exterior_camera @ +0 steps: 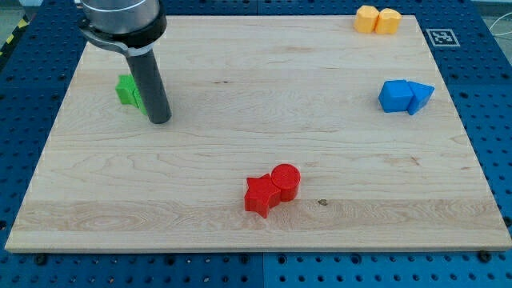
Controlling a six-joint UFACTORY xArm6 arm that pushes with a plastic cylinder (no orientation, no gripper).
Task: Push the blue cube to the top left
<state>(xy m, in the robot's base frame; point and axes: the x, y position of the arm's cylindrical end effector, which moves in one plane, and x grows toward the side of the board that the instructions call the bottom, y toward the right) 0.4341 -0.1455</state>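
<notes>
The blue cube (394,95) sits near the board's right edge, touching a blue triangular block (419,96) on its right. My tip (159,120) rests on the board at the view's left, far from the blue cube. It stands just right of a green block (128,90), which the rod partly hides.
A red star block (260,194) and a red cylinder (286,182) touch each other at the bottom middle. Two yellow blocks (378,19) sit side by side at the top right. The wooden board (256,232) lies on a blue perforated table. A fiducial marker (441,37) is at the top right.
</notes>
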